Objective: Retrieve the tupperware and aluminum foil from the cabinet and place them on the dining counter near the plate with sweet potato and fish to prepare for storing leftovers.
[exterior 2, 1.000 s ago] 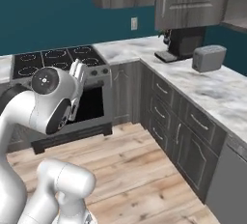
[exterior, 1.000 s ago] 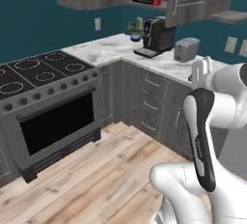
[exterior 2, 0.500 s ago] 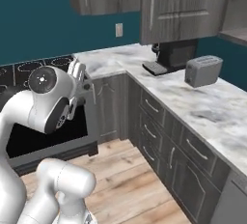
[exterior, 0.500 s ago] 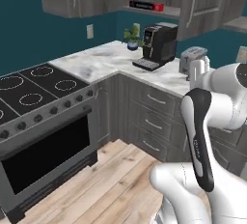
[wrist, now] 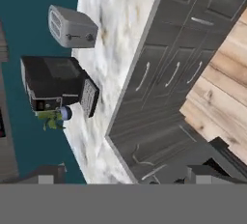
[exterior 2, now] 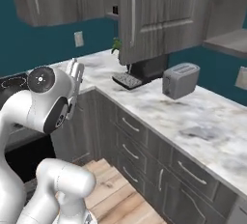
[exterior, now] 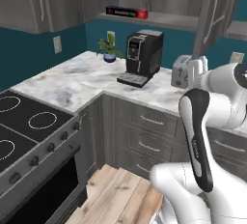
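One coffee machine (exterior: 141,58) beneath aluminum foil (exterior: 127,12); toaster (exterior: 181,71) beside.

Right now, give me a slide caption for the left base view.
Robot arm faces a marble counter with coffee machine and toaster; foil box waits on the open cabinet shelf.

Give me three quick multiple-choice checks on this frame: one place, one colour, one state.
1. Where does the aluminum foil lie?
A. on the open cabinet shelf
B. on the stove
C. on the floor

2. What colour is the coffee machine?
A. white
B. black
C. red

3. How is the gripper?
A. shut on the foil box
C. shut on the toaster
B. open and empty

Answers:
1 A, the black box with the red end lies on the shelf above the coffee machine.
2 B, its body is black on the marble worktop.
3 B, its fingers stand apart, with nothing between them.
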